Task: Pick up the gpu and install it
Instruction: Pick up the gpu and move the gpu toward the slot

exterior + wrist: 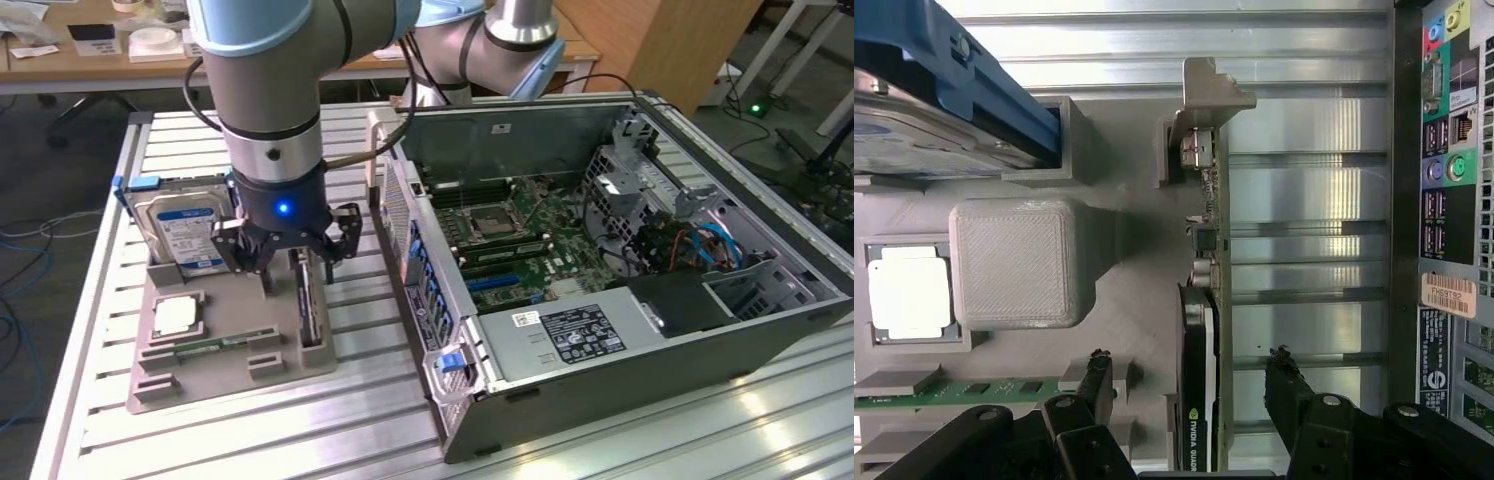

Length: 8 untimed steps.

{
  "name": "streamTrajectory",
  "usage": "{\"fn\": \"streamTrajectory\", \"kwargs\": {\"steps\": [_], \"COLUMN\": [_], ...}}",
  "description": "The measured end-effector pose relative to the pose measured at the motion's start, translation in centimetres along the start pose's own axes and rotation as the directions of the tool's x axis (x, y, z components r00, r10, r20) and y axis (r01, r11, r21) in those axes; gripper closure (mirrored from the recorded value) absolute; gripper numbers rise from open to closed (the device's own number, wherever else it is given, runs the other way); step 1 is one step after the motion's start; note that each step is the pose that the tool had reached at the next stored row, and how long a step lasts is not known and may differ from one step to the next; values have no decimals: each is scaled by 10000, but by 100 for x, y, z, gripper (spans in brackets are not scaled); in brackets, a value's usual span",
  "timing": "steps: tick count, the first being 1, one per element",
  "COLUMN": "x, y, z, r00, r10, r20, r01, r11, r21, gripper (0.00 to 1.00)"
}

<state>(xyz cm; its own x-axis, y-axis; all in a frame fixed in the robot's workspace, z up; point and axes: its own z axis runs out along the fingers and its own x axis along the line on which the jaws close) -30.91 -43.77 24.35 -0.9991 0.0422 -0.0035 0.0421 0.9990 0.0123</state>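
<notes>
In the exterior view, the gpu (310, 300) stands on its long edge in a slot of the grey holder (200, 385). The slot is on the side of the holder nearest the open computer case (667, 385). The holder lies flat on the slatted worktop (267, 445). The end effector (300, 255) hangs right above that slot, released, with one finger on each side of the card's upper edge. A hard drive (187, 230) stands upright at the holder's side away from the case.

The wrist view looks straight down on the holder (1014, 260), so the gpu (1196, 330) is seen edge-on. Its black cooler faces the holder's middle and its green board faces the case. The end effector (1189, 357) straddles the card, and its fingers (1094, 380) stand apart from both faces with a gap showing on each side. Nothing is gripped.

The card looks light and stiff but delicate, with bare components on the board and a fan in the cooler. The safest hold is probably a flat pinch across the two broad faces, on the cooler shroud and the back of the board, near the middle of the card's length so it does not swing. The contact edge down in the slot should be left alone. The plastic shroud may be smooth, so moderate, even pressure seems wise.
</notes>
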Motion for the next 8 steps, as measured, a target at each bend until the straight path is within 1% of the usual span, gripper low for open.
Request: {"fn": "streamTrajectory", "kwargs": {"steps": [4, 8], "x": [0, 0], "y": [0, 0], "z": [3, 56], "r00": [10000, 10000], "r10": [0, -1], "r20": [2, 3], "r01": [0, 1], "r11": [10000, 10000], "r21": [-1, -2], "gripper": [28, 28]}}
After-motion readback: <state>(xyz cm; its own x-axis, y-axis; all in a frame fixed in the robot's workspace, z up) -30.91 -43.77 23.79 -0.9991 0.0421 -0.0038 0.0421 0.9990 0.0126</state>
